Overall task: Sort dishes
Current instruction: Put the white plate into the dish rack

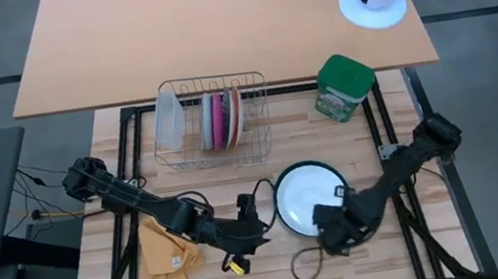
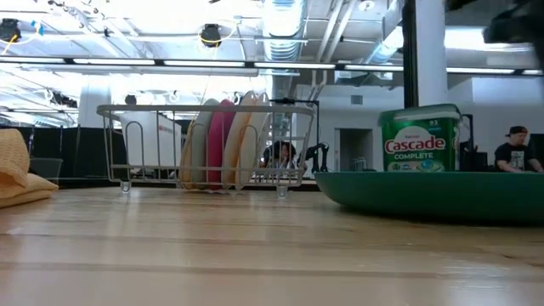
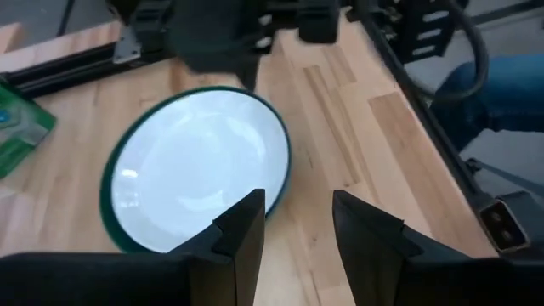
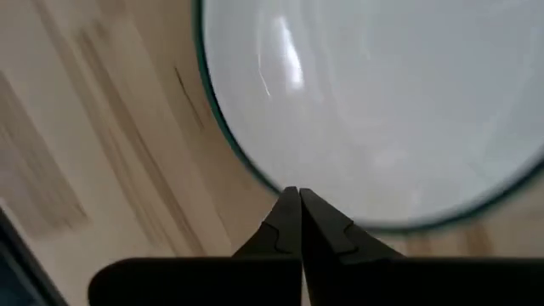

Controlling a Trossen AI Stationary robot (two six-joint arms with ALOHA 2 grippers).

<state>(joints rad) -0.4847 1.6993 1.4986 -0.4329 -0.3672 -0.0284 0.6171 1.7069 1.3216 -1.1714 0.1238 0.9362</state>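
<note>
High view, lower left: I see a crumpled yellow cloth (image 1: 168, 258) on the wooden table (image 1: 437, 250), with the left arm stretched across just above it. The left gripper (image 1: 262, 223) sits low in the frame's centre, near the left edge of the large white plate with dark green rim (image 1: 297, 198). In the left wrist view its fingers (image 3: 246, 234) stand apart, holding nothing, and the plate's rim lies right ahead of them. A small yellow object (image 1: 237, 267) hangs from the arm just below this gripper; I cannot tell what it is.

Upper centre of the high view: a wire dish rack (image 1: 255, 110) holds a frosted translucent container (image 1: 168, 119) at its left end, then the small plates on edge side by side: grey plate (image 1: 207, 123), magenta-pink plate (image 1: 219, 120), and orange-and-white patterned plate (image 1: 234, 115). The low view shows the same plates upright in the rack.

Centre: the large plate lies flat on the table below the rack.

Right of centre: the right gripper (image 1: 328, 214) rests over the plate's lower right rim. In the right wrist view its fingers are pressed together, tips at the plate's edge; I cannot tell if they touch it.

Upper right: a green canister (image 1: 344, 87) stands beside the rack, and a white lamp base (image 1: 372, 5) sits on the far desk.
</note>
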